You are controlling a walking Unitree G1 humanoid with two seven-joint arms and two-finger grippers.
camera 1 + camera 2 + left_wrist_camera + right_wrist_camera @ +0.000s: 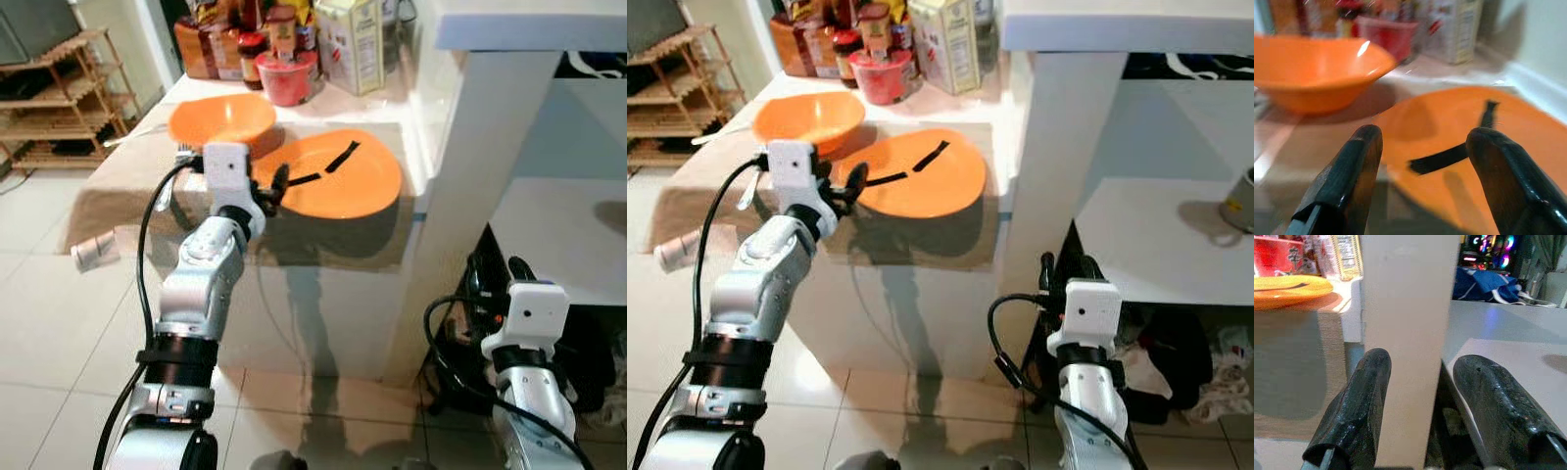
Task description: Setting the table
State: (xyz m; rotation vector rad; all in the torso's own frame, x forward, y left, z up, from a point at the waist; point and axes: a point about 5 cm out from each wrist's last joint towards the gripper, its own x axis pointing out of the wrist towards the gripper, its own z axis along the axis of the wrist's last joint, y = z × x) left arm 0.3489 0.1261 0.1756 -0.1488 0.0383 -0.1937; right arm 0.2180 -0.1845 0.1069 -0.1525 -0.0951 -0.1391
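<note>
An orange plate (343,176) lies on the counter with two black strips on it. Behind it to the left stands an orange bowl (221,118). My left gripper (273,188) is open at the plate's near left rim, its fingers (1347,176) spread just before the plate (1459,132) and the bowl (1317,68). My right gripper (1066,269) hangs low beside the white pillar (1405,333), open, holding nothing.
Jars, a red tub (287,76) and a carton (351,41) crowd the counter's back. A white pillar (480,196) stands right of the counter. A lower white shelf (1156,245) carries a mug (1240,201). Wooden shelves (59,98) stand far left. Tiled floor below.
</note>
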